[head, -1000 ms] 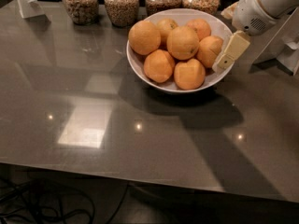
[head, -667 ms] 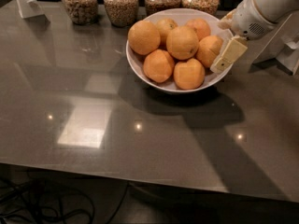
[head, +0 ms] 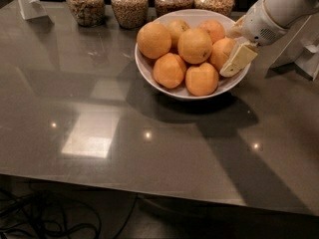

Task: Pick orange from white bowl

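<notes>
The white bowl [head: 149, 71] stands at the back of the grey table and holds several oranges. The orange [head: 220, 51] lies at the bowl's right side, partly hidden behind my gripper. My gripper [head: 235, 46] reaches in from the upper right over the bowl's right rim. Its fingers are apart, open. One cream finger [head: 239, 59] lies along the front right of this orange. The other finger [head: 234, 32] shows just behind the orange. The orange sits in the bowl among the others, and I cannot tell whether the fingers touch it.
Several glass jars of grain [head: 129, 4] stand in a row behind the bowl. A white stand [head: 27, 1] is at the back left, and white equipment [head: 299, 49] at the right. The table's front edge [head: 149, 188] runs across, with cables on the floor below.
My gripper has moved a little left and down, further over the bowl's right rim and closer around the right-hand orange. The oranges and bowl have not moved.
</notes>
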You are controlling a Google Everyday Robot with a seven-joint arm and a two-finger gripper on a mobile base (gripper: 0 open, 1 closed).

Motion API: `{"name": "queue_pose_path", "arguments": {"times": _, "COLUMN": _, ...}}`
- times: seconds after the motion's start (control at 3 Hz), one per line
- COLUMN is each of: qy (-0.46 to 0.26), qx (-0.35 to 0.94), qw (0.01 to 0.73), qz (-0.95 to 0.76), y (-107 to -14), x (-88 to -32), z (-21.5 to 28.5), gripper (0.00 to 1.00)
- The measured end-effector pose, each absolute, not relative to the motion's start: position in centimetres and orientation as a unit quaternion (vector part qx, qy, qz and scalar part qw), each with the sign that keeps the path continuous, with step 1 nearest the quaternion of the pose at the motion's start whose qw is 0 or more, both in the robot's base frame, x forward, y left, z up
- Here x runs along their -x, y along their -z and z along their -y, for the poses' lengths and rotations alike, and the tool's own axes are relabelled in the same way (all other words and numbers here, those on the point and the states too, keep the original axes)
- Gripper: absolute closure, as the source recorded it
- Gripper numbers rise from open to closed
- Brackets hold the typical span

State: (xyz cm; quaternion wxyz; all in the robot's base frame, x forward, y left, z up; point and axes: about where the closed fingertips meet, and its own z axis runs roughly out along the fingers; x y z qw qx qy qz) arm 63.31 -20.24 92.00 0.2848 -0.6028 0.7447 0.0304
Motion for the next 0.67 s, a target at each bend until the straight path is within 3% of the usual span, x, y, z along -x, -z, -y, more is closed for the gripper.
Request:
{"name": "queue_pose_path", "arguments": {"times": 0.33, "qy": -0.034, "qx": 0.609, "qw": 0.278, "qz": -0.742, "y": -91.35, "x": -63.6, "z": 19.72, "gripper": 0.29}}
{"name": "queue_pose_path", "arguments": {"times": 0.67, "qy": -0.038, "qx": 0.615, "qw": 0.27, "qz": -0.74, "y": -90.58, "x": -63.6, "z": 19.22, "gripper": 0.47}}
